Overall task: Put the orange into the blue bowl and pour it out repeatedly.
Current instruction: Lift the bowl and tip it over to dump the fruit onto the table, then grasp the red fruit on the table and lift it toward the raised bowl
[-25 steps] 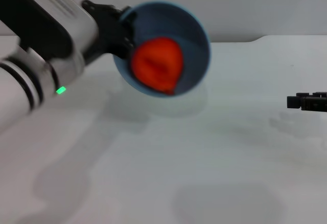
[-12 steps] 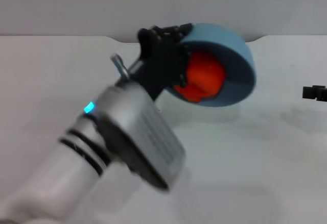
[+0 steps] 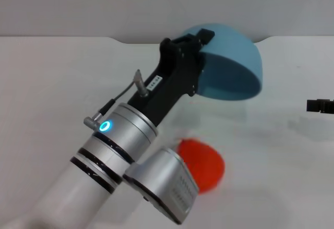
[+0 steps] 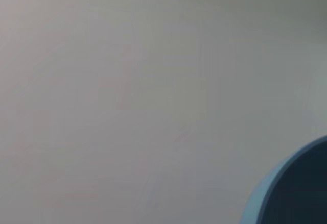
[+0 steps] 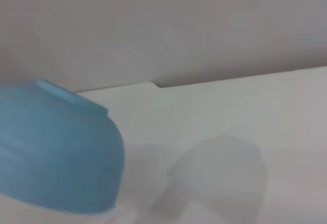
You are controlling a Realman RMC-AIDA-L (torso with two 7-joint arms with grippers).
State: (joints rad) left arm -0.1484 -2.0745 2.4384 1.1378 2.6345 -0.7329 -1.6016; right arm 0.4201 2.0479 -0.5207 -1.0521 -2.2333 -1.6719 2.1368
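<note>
Left gripper [image 3: 201,44] clamped on blue bowl [image 3: 232,67] rim, bowl tipped over above table [image 3: 62,83]
Orange [image 3: 203,164] on table below, head view only; right gripper [image 3: 319,105] at right edge, fingers unclear

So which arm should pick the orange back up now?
Probably the right. The left gripper is busy holding the blue bowl tipped over, while the orange lies on the table. The right gripper waits at the table's right edge.
</note>
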